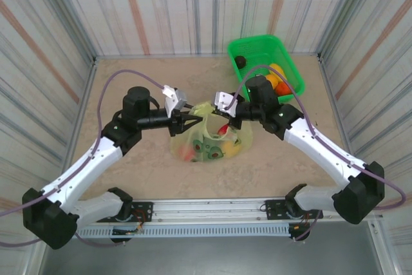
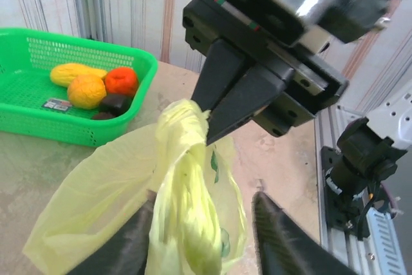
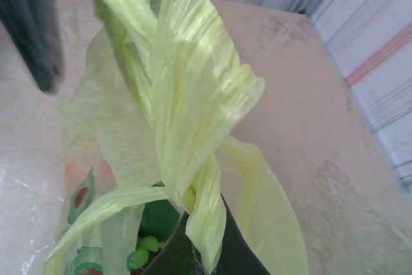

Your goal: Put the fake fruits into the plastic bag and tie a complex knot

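One plastic bag (image 2: pixel 96 185), handle twist pinched tight in my right gripper (image 2: pixel 207 125). My left gripper (image 2: pixel 205 201) stands parted around it, finger bases cropped. Its fake fruits (image 1: pixel 188 152): blurred through film.

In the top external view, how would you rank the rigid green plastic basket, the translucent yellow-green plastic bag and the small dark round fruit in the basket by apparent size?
1. The rigid green plastic basket and the translucent yellow-green plastic bag: about alike, not ranked.
2. The small dark round fruit: clearly smallest.
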Robot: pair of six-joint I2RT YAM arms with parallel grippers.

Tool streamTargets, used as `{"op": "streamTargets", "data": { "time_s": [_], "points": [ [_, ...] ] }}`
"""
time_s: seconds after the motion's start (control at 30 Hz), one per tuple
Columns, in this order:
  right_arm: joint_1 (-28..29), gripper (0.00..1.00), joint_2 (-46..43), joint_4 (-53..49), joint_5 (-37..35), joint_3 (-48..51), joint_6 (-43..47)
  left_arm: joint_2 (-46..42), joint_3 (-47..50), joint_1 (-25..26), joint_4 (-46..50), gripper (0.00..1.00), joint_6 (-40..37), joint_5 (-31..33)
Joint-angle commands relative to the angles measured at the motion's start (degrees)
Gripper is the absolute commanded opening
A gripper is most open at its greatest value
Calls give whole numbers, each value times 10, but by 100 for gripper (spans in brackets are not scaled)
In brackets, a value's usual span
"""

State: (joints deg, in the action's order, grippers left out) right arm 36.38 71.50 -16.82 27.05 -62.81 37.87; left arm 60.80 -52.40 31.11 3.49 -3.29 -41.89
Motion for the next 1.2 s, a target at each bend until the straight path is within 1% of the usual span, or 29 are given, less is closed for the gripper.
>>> {"op": "streamTargets", "data": {
  "time_s": [0.0, 0.07, 0.13, 0.17, 0.23, 0.27, 0.3, 0.33, 0.37, 0.43, 0.5, 0.6, 0.7, 0.8, 0.87, 0.93, 1.0, 1.13, 1.17],
  "points": [
    [-3, 0, -22, 41, -14, 11, -15, -39, -42, -9, 16, 53, 17, 1],
    [-4, 0, -27, 47, -2, 16, -18, -55, -53, -21, 6, 54, 26, -8],
    [-7, 0, -28, 50, 12, 17, -21, -67, -53, -35, -29, 55, 44, -19],
    [-8, 0, -27, 50, 22, 18, -23, -73, -47, -40, -51, 55, 51, -10],
    [-8, 0, -25, 46, 39, 17, -23, -73, -40, -44, -76, 57, 54, 45],
    [-9, 0, -26, 44, 50, 17, -24, -65, -38, -44, -82, 58, 52, 92],
    [-9, 0, -25, 41, 62, 16, -23, -51, -42, -45, -76, 56, 50, 142],
    [-9, 0, -24, 36, 73, 15, -23, -32, -51, -49, -66, 53, 49, 166],
    [-10, 0, -23, 29, 87, 13, -23, -4, -62, -55, -56, 49, 46, 169],
    [-11, 0, -21, 22, 107, 10, -26, 52, -82, -58, -45, 42, 39, 135],
    [-12, 0, -19, 19, 121, 8, -28, 111, -103, -55, -36, 37, 36, 79],
    [-14, 0, -14, 13, 134, 1, -29, 169, -109, -39, -48, 37, 24, 46],
    [-16, 0, -13, 11, 137, -4, -27, 207, -130, -18, -14, 35, -34, 7],
    [-21, 0, -16, 9, 135, -7, -25, 217, -129, -4, 18, 33, -91, -31],
    [-26, 0, -18, 8, 132, -7, -23, 205, -101, -3, -5, 32, -116, -60],
    [-30, 0, -17, 0, 129, -9, -18, 192, -69, -3, -39, 30, -128, -82],
    [-32, 0, -18, -2, 129, -7, -15, 184, -49, -1, -62, 30, -131, -90],
    [-32, 0, -22, 15, 123, 1, -18, 190, -56, 5, -38, 30, -154, -102],
    [-34, 0, -22, 19, 119, 3, -18, 192, -58, 6, -33, 28, -165, -114]
  ]
}}
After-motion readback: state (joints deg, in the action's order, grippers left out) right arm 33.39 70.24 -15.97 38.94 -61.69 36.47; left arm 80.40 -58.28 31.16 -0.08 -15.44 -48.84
